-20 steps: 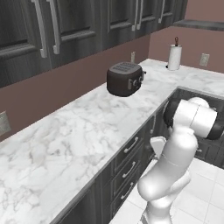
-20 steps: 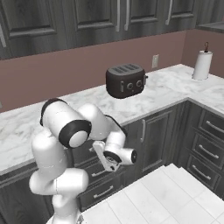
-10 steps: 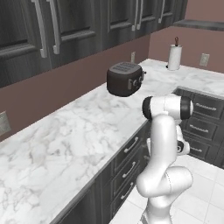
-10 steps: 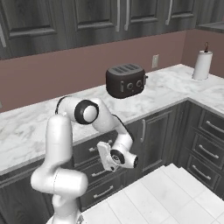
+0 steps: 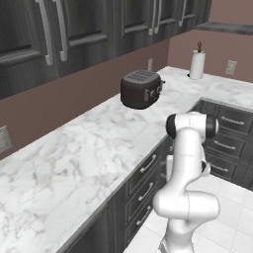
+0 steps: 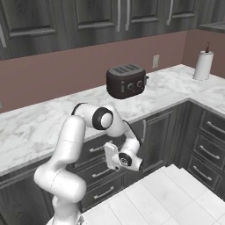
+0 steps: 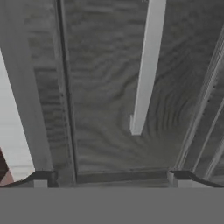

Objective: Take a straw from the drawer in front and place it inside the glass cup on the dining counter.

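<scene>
A long marble wall counter (image 5: 89, 163) runs beneath dark upper cabinets (image 6: 88, 17), with a black toaster (image 6: 126, 81) standing on it and a paper-towel roll (image 6: 203, 64) at the far corner. Below the counter edge, closed dark wood-grain drawer fronts with silver bar handles are stacked; the drawer (image 6: 94, 150) to be opened is judged to be the top one, though which front is faced in the hand view cannot be told for certain. There, a silver handle (image 7: 146, 70) is seen close ahead on a grey panel. The gripper (image 6: 110, 157) is held low against these fronts, and in the hand view its jaws are spread wide with nothing between them. The straw is taken to lie inside the shut drawer, since none is seen.

The main risk is that the wrong front is gripped: the handles look alike and sit near one another. The handle also lies off-centre between the fingertips, so a closing grasp could slip off it.
</scene>
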Motion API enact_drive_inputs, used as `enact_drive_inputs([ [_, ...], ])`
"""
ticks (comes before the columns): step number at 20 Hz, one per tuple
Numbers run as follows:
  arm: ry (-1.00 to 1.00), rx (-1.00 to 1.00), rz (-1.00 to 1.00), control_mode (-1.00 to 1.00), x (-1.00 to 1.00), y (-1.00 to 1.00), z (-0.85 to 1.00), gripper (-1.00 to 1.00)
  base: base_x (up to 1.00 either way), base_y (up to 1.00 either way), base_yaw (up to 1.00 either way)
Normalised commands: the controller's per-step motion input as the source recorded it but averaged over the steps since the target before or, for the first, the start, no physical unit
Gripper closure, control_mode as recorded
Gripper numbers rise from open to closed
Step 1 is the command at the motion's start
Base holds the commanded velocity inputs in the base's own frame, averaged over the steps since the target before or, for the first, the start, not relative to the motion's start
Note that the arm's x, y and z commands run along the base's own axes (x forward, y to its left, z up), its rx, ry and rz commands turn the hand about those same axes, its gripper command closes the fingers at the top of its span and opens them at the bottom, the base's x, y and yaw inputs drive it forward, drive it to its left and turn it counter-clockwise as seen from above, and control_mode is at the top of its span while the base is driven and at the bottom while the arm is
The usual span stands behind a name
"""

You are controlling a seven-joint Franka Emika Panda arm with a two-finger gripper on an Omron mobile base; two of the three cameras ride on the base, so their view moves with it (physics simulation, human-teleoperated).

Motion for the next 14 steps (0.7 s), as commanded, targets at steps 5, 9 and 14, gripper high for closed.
enact_drive_inputs([
  [5,0.0,0.01,0.0,-1.0,0.68,0.13,-0.29,-1.0,0.0,0.0,0.0],
  [9,0.03,0.01,-0.01,-1.0,0.66,0.17,-0.26,-1.0,0.0,0.0,0.0],
  [14,0.0,0.0,-0.03,-1.0,0.51,0.33,-0.31,-1.0,0.0,0.0,0.0],
])
